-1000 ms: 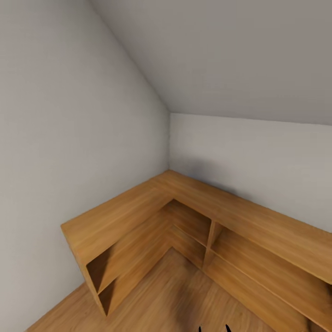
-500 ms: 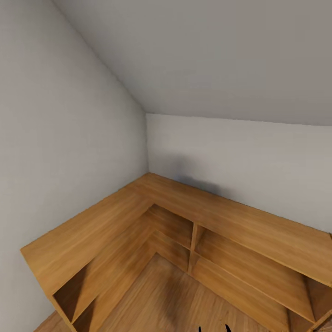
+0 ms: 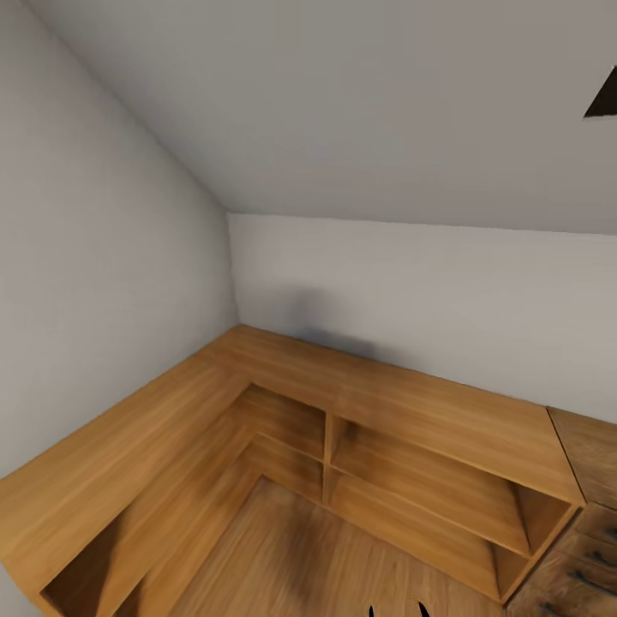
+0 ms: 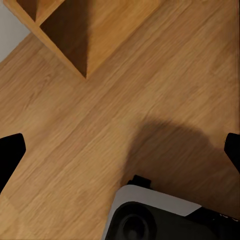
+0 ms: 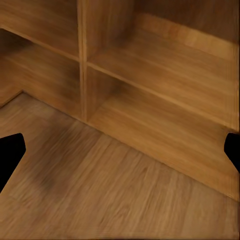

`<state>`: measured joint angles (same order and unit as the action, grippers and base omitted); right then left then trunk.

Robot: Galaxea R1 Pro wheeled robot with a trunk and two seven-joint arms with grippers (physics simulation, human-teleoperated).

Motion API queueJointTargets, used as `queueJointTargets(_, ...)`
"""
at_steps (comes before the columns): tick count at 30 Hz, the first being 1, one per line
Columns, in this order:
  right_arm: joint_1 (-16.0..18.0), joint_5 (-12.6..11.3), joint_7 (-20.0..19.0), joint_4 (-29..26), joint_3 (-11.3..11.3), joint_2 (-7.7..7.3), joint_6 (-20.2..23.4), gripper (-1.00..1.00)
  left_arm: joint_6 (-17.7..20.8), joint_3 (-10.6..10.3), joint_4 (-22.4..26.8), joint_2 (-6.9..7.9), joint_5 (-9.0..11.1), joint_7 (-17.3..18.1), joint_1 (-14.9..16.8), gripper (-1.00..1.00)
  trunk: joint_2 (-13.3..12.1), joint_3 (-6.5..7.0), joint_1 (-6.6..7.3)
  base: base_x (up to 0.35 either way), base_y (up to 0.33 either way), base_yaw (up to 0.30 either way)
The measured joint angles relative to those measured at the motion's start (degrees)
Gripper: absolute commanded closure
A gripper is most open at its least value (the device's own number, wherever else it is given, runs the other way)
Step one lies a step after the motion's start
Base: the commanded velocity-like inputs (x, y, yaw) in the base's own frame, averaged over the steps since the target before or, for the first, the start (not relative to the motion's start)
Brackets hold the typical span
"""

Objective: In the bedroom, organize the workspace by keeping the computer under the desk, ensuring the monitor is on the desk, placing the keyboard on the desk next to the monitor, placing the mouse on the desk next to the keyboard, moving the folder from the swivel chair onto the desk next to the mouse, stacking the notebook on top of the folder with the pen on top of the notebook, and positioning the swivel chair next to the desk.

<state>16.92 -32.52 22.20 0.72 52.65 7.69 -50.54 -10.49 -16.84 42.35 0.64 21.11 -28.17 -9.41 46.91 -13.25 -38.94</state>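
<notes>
Shelving (image 3: 360, 428) — low, unlabelled wood — faces both end effectors (image 4: 120, 150) (image 5: 120, 150), fingers spread wide.

Low light-wood shelving (image 3: 360, 403) wraps the corner under the sloped grey-white walls, its open compartments standing on the light wood floor (image 3: 291, 557) beside a darker wooden drawer unit (image 3: 591, 514).
</notes>
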Motion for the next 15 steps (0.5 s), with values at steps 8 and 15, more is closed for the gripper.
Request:
queueJointTargets(8,0.00,0.00,0.01,0.00,-0.04,0.00,0.01,-1.00,0.00,0.00,-0.02,0.01,0.00,0.01,0.00,-1.00,0.00,0.20,0.00,0.001,0.000,-0.293)
queueJointTargets(15,0.00,-0.01,0.01,0.00,0.00,0.00,-0.01,-1.00,0.00,0.01,-0.01,0.00,0.00,0.00,0.00,-1.00,0.00,0.37,0.02,0.149,0.040,-0.293)
